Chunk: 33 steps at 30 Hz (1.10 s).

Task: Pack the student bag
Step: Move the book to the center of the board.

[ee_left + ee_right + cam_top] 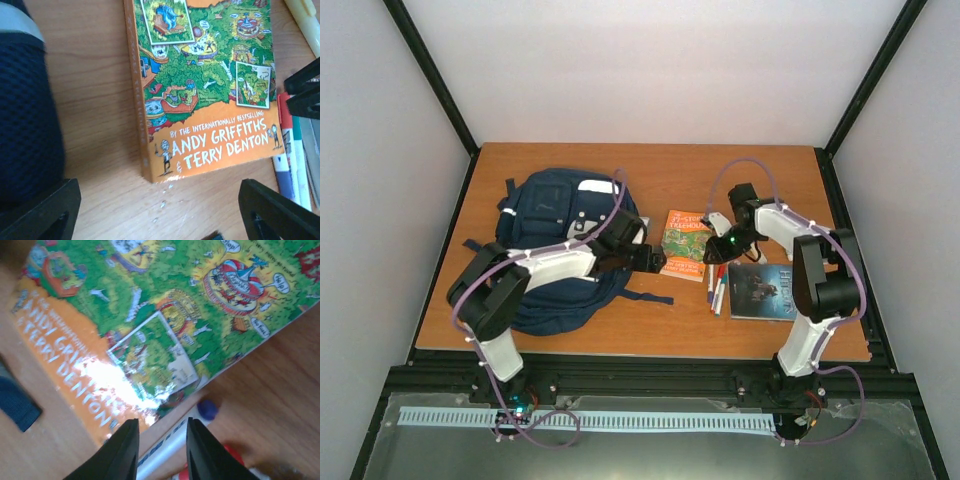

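Left pincer (157, 194) hangs wide, released, nothing in it, just beside the orange book (205, 85) in the middle of the table (650, 170). Right pincer (161, 426) is nearly closed over the markers (718, 285); whether it grips one, I cannot tell. The student bag (545, 205) lies toward the left edge. I'd say packing has barely begun: orange book, markers and the dark book (761, 292) near the front edge all lie outside.

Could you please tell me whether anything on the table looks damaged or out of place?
The bottom spine corner of the orange paperback looks scuffed white, and a few pale flecks lie on the table beside it. Nothing else stands out.
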Each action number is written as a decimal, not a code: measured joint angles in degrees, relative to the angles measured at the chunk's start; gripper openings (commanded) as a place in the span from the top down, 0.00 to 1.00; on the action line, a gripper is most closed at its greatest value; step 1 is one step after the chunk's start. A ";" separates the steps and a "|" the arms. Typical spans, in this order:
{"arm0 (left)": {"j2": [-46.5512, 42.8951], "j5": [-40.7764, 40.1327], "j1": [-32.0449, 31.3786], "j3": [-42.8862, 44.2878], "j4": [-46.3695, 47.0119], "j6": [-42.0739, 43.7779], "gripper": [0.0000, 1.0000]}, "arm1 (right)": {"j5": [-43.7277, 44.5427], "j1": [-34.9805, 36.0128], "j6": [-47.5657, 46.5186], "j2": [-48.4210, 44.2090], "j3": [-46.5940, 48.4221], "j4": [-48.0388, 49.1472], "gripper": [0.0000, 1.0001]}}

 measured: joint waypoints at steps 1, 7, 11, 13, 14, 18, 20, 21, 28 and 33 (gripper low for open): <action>-1.66 -0.59 0.00 -0.85 -0.22 0.22 0.03 | -0.31 -0.02 -0.13 -0.96 -0.17 -0.74 0.68; -8.09 -4.09 0.17 -1.44 -1.81 2.01 0.00 | -1.03 -0.09 -0.09 -7.96 -0.02 -1.64 0.58; -7.26 -6.25 0.79 4.31 -4.68 4.37 0.00 | -1.64 -0.44 0.11 -9.35 -0.04 -0.24 0.53; -7.30 -3.52 2.10 4.52 -1.90 4.15 0.00 | -2.51 -0.72 0.52 -9.90 -1.46 2.67 0.50; -7.30 -2.43 2.86 4.15 -0.39 3.80 0.00 | -2.84 -0.85 0.90 -10.43 -2.54 4.02 0.50; -7.39 0.81 5.64 1.01 6.86 4.04 0.00 | -3.61 -0.90 2.58 -10.58 -4.13 7.02 0.47; -8.04 0.59 5.64 -0.70 9.35 4.81 0.00 | -3.50 -0.90 3.39 -9.88 -4.28 8.66 0.46; -8.57 0.07 5.38 -1.33 9.94 5.38 0.00 | -3.34 -0.90 3.65 -9.60 -4.55 9.29 0.45; -14.82 -4.04 4.81 -3.50 17.73 7.50 0.00 | -1.07 -0.92 4.61 -7.89 -6.84 11.32 0.45; -10.05 -4.26 5.66 2.19 16.85 7.72 0.00 | -0.39 -0.96 5.07 -3.85 -6.08 11.26 0.46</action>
